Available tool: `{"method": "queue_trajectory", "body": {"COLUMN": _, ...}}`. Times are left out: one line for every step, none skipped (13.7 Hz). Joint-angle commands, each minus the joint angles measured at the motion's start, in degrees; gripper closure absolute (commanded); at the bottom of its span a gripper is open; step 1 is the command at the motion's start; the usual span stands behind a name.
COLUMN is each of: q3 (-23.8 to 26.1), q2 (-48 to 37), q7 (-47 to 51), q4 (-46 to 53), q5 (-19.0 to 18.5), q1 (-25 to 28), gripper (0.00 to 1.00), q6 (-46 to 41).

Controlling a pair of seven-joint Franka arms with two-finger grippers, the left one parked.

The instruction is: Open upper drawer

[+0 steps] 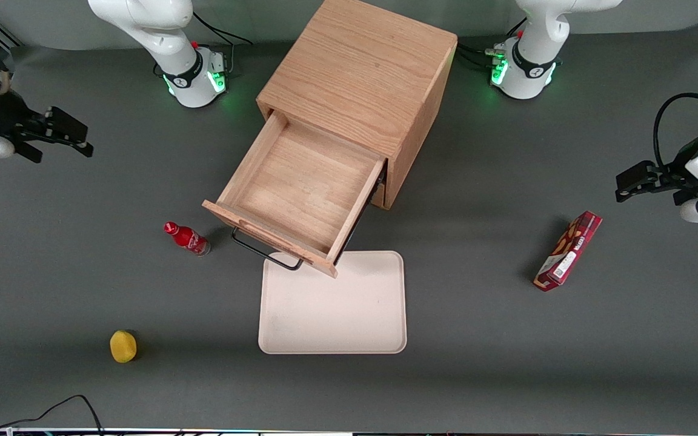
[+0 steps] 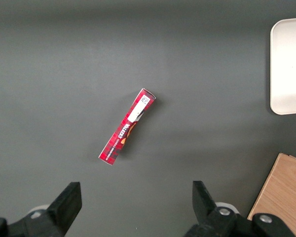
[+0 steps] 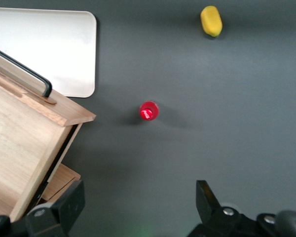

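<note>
- Seeing upper drawer (image 1: 300,194) pulled well out; we judge it rigid, light, rail-guided.
- Grab point: black bar handle (image 1: 264,250).
- Gripper (image 1: 58,134) open, empty, well clear toward working arm's end of tabletop (image 1: 82,290).

One oak cabinet (image 1: 361,79) with one upper drawer (image 1: 300,194) pulled out, bearing one black bar handle (image 1: 264,251). One cream tray (image 1: 337,315), one red bottle (image 1: 186,238), one yellow lemon (image 1: 123,346), one red snack box (image 1: 569,251). One gripper (image 1: 67,136), fingers apart, hangs at the working arm's end of the table.
</note>
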Motion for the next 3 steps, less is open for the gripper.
{"method": "queue_trajectory", "body": {"q3": -5.6, "q2": 2.7, "q7": 1.0, "q4": 2.5, "q5": 0.0, "q1": 5.6, "gripper": 0.0, "q6": -1.3}}
{"method": "queue_trajectory", "body": {"q3": -5.7, "q2": 2.8, "q7": 1.0, "q4": 2.4, "q5": 0.0, "q1": 5.6, "gripper": 0.0, "q6": -1.7}}
{"method": "queue_trajectory", "body": {"q3": -5.7, "q2": 2.7, "q7": 1.0, "q4": 2.3, "q5": 0.1, "q1": 5.6, "gripper": 0.0, "q6": -1.7}}
